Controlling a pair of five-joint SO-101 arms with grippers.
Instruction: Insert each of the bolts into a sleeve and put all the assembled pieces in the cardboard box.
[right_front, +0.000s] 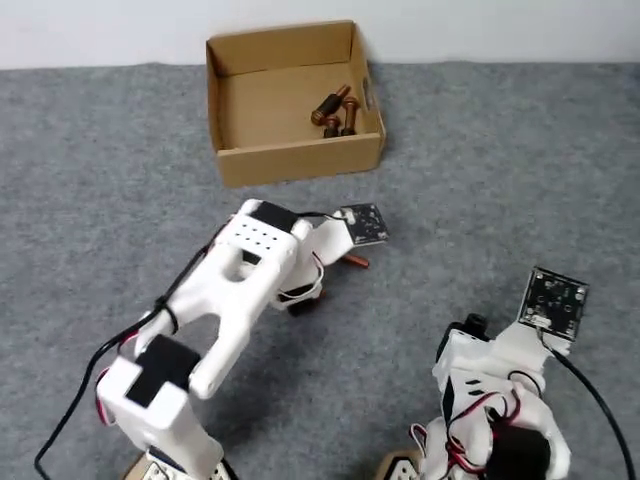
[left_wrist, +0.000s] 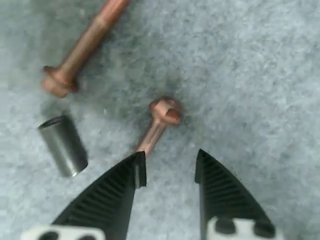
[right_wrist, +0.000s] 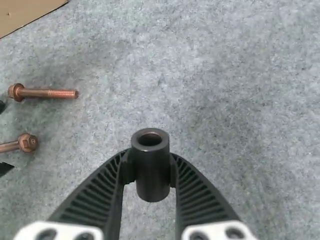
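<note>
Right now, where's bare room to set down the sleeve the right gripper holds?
Free: grey carpet right of the cardboard box, ahead of the right gripper and held sleeve; also the box's left half. Crowded: by the left gripper, two bolts and a loose sleeve lie close; assembled pieces occupy the box's right side.

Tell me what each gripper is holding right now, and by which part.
The right gripper clamps a dark sleeve by its round sides, near mid-length. The left gripper is open, holding nothing; a bolt lies at one fingertip.
</note>
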